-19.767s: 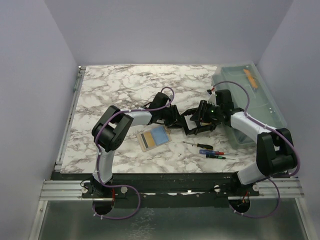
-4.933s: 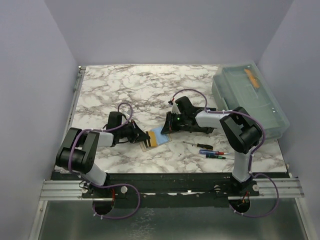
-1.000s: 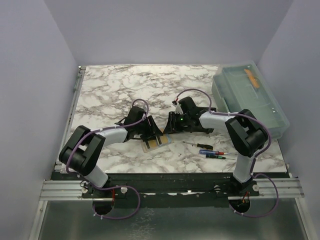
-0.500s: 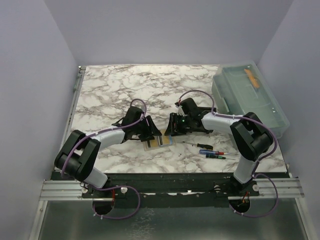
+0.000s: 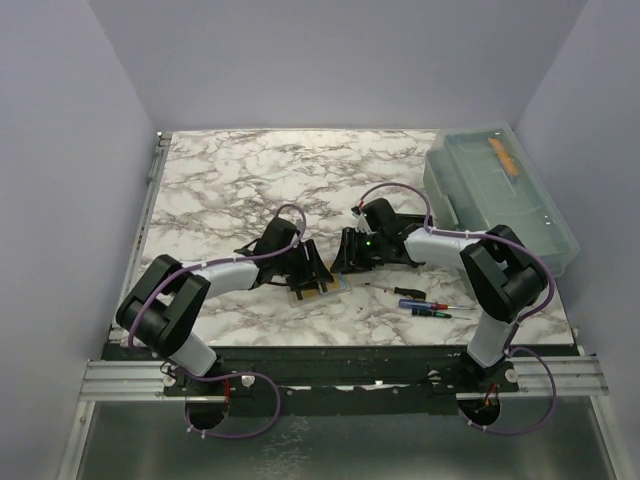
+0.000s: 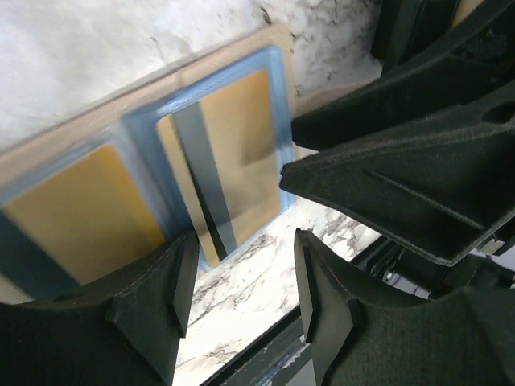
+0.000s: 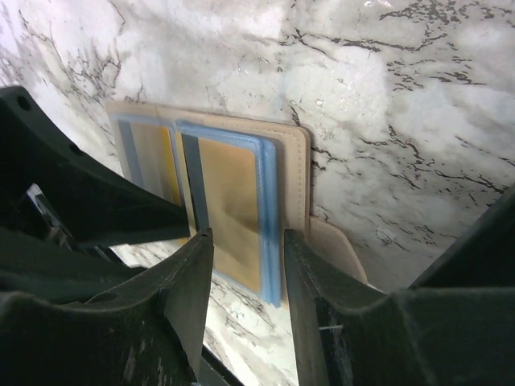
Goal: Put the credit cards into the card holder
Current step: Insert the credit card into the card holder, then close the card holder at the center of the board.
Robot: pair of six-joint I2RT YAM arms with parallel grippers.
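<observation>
The left claw (image 6: 238,251) and right claw (image 7: 246,241) hang open and empty over two gold striped cards (image 6: 229,161), which lie flat in blue-rimmed frames on a tan holder (image 7: 299,173) on the counter (image 7: 386,96); thin, stiff and slick, they likely need pinching by an edge.

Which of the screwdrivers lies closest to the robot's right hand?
The black-handled screwdriver, farthest back, nearest the right hand; the blue-handled screwdriver lies closer to the front edge.
</observation>
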